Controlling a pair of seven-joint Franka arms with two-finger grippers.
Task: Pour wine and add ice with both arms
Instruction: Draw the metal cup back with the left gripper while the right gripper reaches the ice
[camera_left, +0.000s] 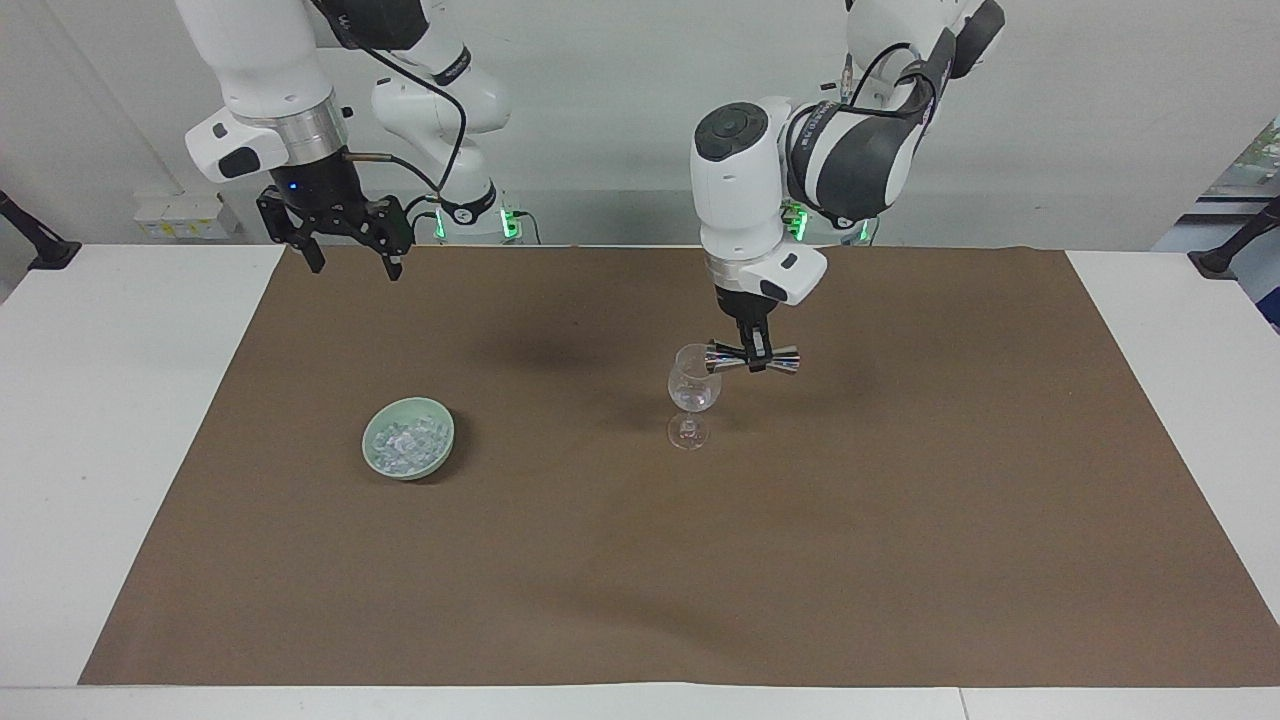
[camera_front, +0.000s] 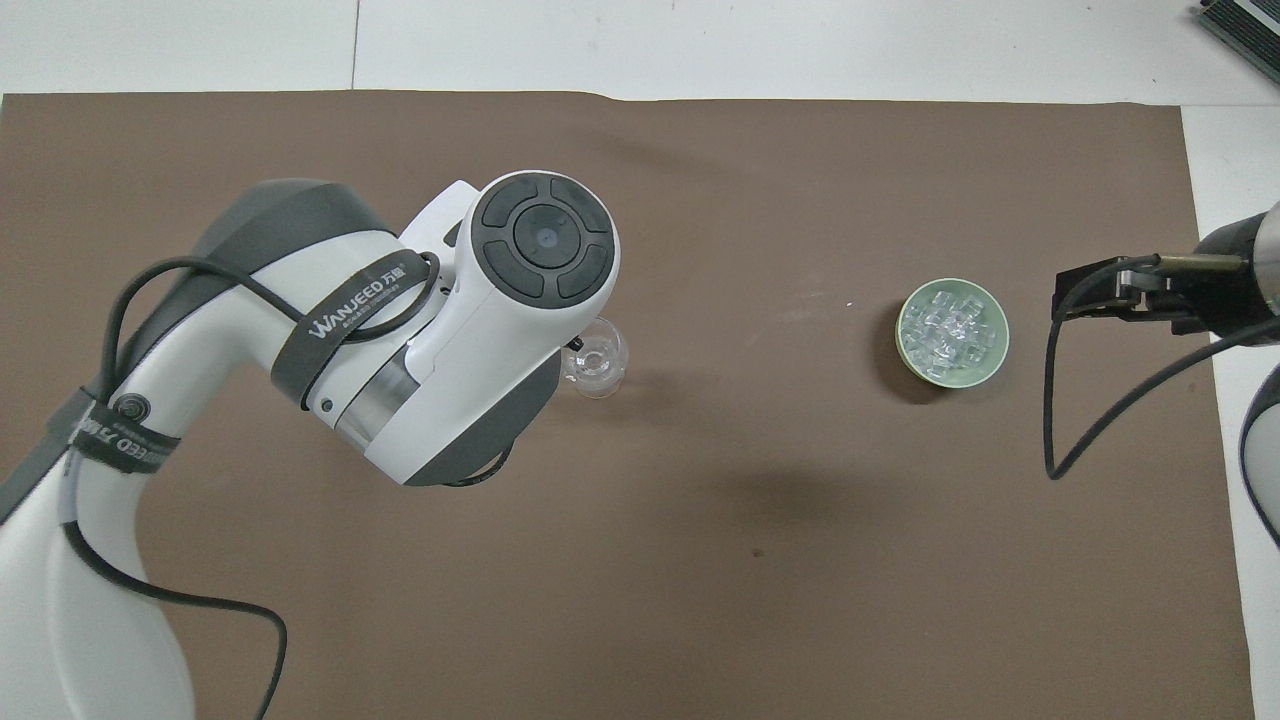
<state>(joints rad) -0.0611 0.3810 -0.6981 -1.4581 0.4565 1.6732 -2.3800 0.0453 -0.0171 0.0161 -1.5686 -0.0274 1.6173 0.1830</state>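
Observation:
A clear wine glass (camera_left: 694, 385) (camera_front: 594, 362) stands upright near the middle of the brown mat. My left gripper (camera_left: 754, 352) is shut on a shiny double-cone jigger (camera_left: 775, 359). The jigger lies sideways with one mouth at the glass's rim. In the overhead view the left arm's wrist hides that gripper and the jigger. The ice (camera_left: 402, 440) (camera_front: 948, 330) fills a pale green bowl (camera_left: 445, 432) (camera_front: 990, 358) toward the right arm's end. My right gripper (camera_left: 357, 266) (camera_front: 1090, 293) hangs open and empty over the mat's right end, apart from the bowl.
The brown mat (camera_left: 900, 520) covers most of the white table (camera_left: 120, 420). Bare white table borders it at both ends. A black cable (camera_front: 1060, 440) loops down from the right wrist.

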